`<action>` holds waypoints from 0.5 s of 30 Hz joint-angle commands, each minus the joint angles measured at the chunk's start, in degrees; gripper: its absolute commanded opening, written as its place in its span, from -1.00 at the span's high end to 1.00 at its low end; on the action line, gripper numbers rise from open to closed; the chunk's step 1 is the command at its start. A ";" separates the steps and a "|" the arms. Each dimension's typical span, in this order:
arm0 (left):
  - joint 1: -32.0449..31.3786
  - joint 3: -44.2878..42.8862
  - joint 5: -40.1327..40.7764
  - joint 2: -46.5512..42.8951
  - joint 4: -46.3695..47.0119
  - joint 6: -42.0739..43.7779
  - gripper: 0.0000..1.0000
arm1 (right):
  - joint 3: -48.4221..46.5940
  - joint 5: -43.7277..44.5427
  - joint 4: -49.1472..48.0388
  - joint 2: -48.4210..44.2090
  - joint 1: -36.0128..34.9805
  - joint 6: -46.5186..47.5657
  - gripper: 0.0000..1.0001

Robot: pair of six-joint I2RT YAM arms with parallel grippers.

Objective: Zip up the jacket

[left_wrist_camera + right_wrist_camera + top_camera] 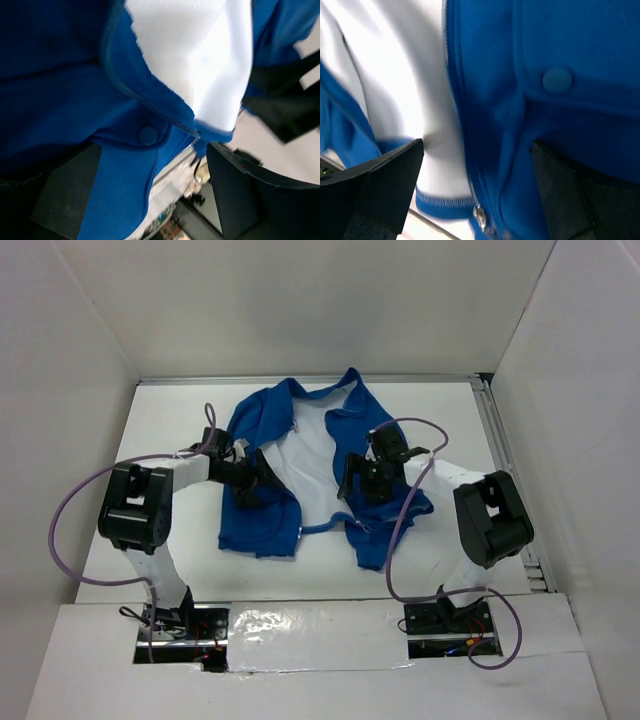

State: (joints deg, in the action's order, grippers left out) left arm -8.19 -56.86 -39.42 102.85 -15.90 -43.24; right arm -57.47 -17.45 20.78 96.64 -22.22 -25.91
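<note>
Jaws wide on the left gripper (150,187), fingers either side of the jacket's (260,525) left front panel, by its zipper edge (150,107) and a snap button (147,135). Equally spread on the right gripper (475,192), straddling the other zipper edge (457,115) above the slider (480,216). Spread open mid-table (460,430), white lining (310,470) up. Bare tabletop on both sides; walls (300,300) close around.

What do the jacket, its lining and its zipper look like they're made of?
Jacket: soft matte blue fabric, maybe fleece or knit; it folds limply. Lining: smooth white cloth. Zipper: fine teeth, material unclear; silvery pull looks metal.
</note>
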 commanded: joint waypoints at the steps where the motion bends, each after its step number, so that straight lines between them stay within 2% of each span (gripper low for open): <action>1: 3.52 -4.39 4.00 4.29 3.25 5.18 -0.99 | -4.31 2.93 0.21 -2.32 -1.77 0.60 -0.89; 4: 4.05 -8.87 5.22 3.16 0.27 6.24 -0.99 | -4.93 12.24 4.95 -6.88 -4.05 1.04 -0.91; 6: 3.62 -8.62 5.76 -0.52 -1.67 6.85 -0.99 | -4.67 18.82 8.03 -10.83 -6.68 1.39 -0.91; 8: 2.21 -6.34 5.41 -4.39 -2.55 6.86 -0.98 | -4.14 22.36 9.19 -12.96 -8.89 1.48 -0.83; 10: 0.19 -2.93 7.07 -11.07 -4.04 6.07 -0.99 | -3.96 23.08 10.25 -15.07 -11.43 1.30 -0.77; 11: -0.42 -1.95 8.03 -13.44 -4.92 5.46 -0.98 | -3.88 22.38 10.34 -15.34 -11.97 0.87 -0.66; 13: -2.18 1.65 11.72 -20.82 -7.91 2.65 -0.99 | -3.44 19.92 9.99 -15.61 -13.29 -0.36 -0.64; 15: -2.71 4.55 13.05 -27.83 -8.97 0.98 -0.99 | -2.56 18.60 8.07 -15.00 -14.08 -0.72 -0.52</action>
State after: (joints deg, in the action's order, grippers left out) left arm -10.13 -55.07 -29.87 83.29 -21.08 -39.79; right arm -59.96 0.64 28.42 81.45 -35.48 -25.85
